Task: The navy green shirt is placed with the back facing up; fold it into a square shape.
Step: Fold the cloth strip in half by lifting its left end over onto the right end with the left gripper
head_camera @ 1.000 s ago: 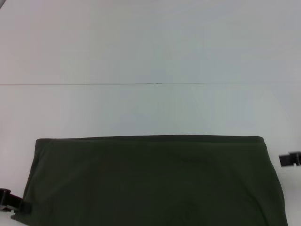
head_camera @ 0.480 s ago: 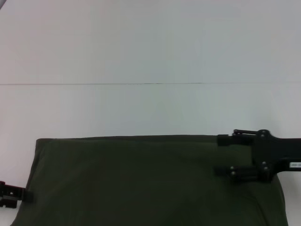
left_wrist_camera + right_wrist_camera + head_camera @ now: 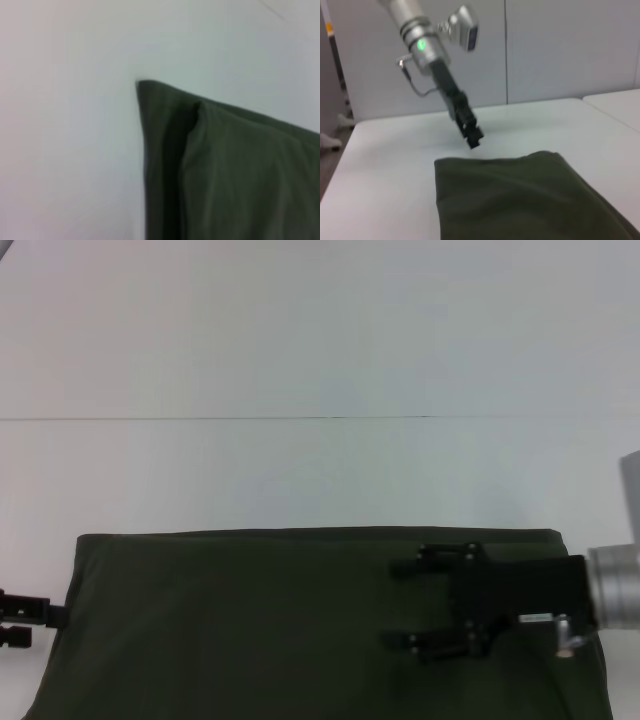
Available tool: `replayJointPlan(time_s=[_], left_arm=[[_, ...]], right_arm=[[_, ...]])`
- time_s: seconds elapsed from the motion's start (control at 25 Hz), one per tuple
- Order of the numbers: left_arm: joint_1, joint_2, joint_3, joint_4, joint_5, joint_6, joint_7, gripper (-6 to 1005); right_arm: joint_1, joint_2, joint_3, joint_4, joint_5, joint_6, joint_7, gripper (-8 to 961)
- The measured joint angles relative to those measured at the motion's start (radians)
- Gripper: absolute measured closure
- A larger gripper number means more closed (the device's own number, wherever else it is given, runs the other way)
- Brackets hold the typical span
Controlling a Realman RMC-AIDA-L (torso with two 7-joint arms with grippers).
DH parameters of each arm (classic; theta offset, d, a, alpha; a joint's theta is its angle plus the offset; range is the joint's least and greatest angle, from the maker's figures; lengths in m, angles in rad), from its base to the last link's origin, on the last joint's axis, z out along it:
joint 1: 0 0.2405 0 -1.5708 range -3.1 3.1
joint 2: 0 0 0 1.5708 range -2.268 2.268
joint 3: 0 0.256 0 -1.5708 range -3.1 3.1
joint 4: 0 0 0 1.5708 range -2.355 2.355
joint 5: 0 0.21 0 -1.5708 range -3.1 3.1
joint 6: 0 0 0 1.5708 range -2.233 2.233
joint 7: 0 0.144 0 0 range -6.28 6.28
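- Navy green shirt (image 3: pixel 300 625) spread flat on the white table (image 3: pixel 320 470), near edge of the table, already a broad rectangle, long axis running left to right across the head view, lower part cut off by the frame.
- Far edge straight and parallel to the seam line across the table; left corner neat in the left wrist view (image 3: pixel 145 87), with a soft ridge of doubled cloth just inside it.
- Right gripper (image 3: pixel 400 605) out over the right half of the shirt, reaching in from the right, fingers pointing toward the left.
- Jaws spread wide, one finger near the far hem, the other nearer the body; nothing between them, no cloth pinched.
- Cannot tell whether hovering just above the fabric or touching it.
- Left gripper (image 3: pixel 25 620) low at the left edge of the shirt, just beside the cloth, only its tip in the head view; seen from the right wrist as well (image 3: pixel 472 137), slanting down to the table just beyond the shirt's corner.
- Cannot tell how its fingers stand.
- Judged relation for the coming move: shirt lies directly beneath and to the left of the right gripper, so a fold across the long axis, right side toward left, looks within reach.
- Right arm the nearer to the middle; left arm placed at the opposite end.
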Motion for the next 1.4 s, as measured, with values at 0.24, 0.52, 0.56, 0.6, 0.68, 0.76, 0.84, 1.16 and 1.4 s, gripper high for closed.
replayJointPlan(time_s=[0.24,0.52,0.56,0.6,0.68,0.76,0.84,1.16,1.4], left_arm=[[-0.015,-0.011,0.0,-0.006,-0.017,0.012,0.008,271],[-0.038,-0.022,0.004,-0.011,-0.057,0.026,0.008,273],[-0.042,-0.026,0.005,-0.014,-0.058,0.026,0.009,273],[-0.046,-0.027,0.006,-0.022,-0.059,0.022,0.011,273],[-0.057,-0.03,0.008,-0.051,-0.06,0.002,0.016,274],[-0.063,-0.03,0.016,-0.08,-0.057,-0.029,0.022,274],[-0.065,-0.032,0.036,-0.093,-0.054,-0.062,0.022,275],[-0.052,-0.042,0.111,-0.096,-0.052,-0.17,0.011,276],[-0.048,-0.042,0.114,-0.088,-0.052,-0.201,0.004,278]], right_arm=[[0.056,0.005,-0.091,0.158,0.092,0.148,-0.218,76],[0.092,0.009,-0.156,0.23,0.152,0.223,-0.267,77],[0.094,0.01,-0.158,0.235,0.153,0.229,-0.267,77],[0.095,0.01,-0.16,0.241,0.157,0.238,-0.268,77],[0.096,0.011,-0.163,0.248,0.161,0.249,-0.269,77],[0.096,0.011,-0.164,0.25,0.167,0.252,-0.269,77],[0.093,0.011,-0.165,0.254,0.178,0.251,-0.269,77],[0.089,0.01,-0.166,0.261,0.187,0.251,-0.264,75],[0.089,0.009,-0.166,0.261,0.187,0.254,-0.262,76]])
